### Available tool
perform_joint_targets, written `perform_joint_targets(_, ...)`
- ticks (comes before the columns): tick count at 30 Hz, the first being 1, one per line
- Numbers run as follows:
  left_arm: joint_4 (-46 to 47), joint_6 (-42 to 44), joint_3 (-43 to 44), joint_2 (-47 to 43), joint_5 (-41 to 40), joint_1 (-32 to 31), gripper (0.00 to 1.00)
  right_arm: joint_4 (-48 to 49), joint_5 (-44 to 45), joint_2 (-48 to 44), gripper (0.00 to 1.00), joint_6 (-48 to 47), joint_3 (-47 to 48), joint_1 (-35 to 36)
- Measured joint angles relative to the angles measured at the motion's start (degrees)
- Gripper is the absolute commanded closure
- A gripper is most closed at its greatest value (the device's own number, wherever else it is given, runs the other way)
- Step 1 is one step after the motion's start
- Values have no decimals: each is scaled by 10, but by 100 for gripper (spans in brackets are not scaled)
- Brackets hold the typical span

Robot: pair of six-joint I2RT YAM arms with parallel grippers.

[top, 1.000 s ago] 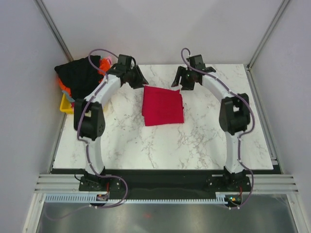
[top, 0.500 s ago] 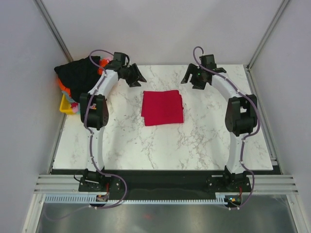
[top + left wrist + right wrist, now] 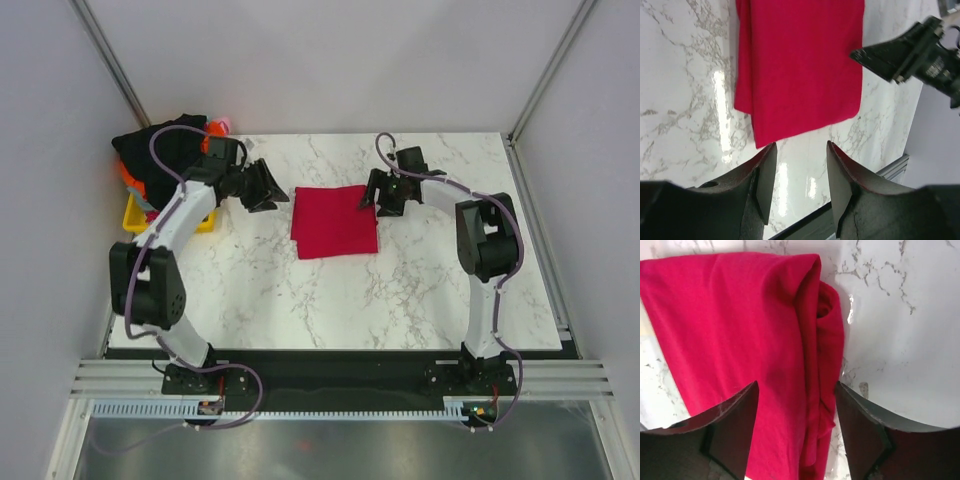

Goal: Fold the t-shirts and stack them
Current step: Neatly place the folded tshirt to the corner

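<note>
Left tool (image 3: 262, 187) and right tool (image 3: 372, 195) gape empty, flanking the crimson t-shirt (image 3: 335, 221); black t-shirt (image 3: 155, 150) seemingly overfills the yellow bin (image 3: 133, 213).

The left arm (image 3: 176, 215) and right arm (image 3: 484, 310) I was running each had smooth white links joined by bulky black motor housings (image 3: 487, 240), and each stood on a black base plate (image 3: 190, 376). A thin lavender cable (image 3: 152, 152) ran along each arm, looping loose above the wrist and again beside the base. On my wrist feeds the left gripper (image 3: 801, 146) and right gripper (image 3: 796, 385) showed matte black, wedge-shaped fingers (image 3: 732, 427) with faintly scuffed faces.
</note>
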Motion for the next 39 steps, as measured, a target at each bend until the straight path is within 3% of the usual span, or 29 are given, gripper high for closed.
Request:
perform_joint_targets(2,5,9,-52,-77,-3,0,48,8,-2,8,48,-5,2,4)
perform_joint_targets(3,8,14,-80,-115,-7,0,48,10,-3,12,62,-5,2,5)
perform_joint_targets(5,7,24,-128,-185,-16,0,48,12,1,19,76,-5,3,7)
perform_joint_targets(6,4,29,-153,-221,-20,0,48,12,4,25,97,-6,6,7)
perform_joint_targets(7,1,32,-173,-249,-24,0,48,12,2,31,100,-7,12,6)
perform_joint_targets(13,-17,40,-298,-398,-32,0,48,-24,47,70,100,-32,91,-11)
perform_joint_targets(20,-52,66,-344,-471,-59,0,47,-91,175,105,100,-143,198,-97)
perform_joint_targets(30,-49,72,-353,-490,-73,0,48,-112,347,245,100,-293,462,-213)
perform_joint_targets(39,-49,72,-355,-482,-79,0,48,-20,432,276,100,-401,465,-219)
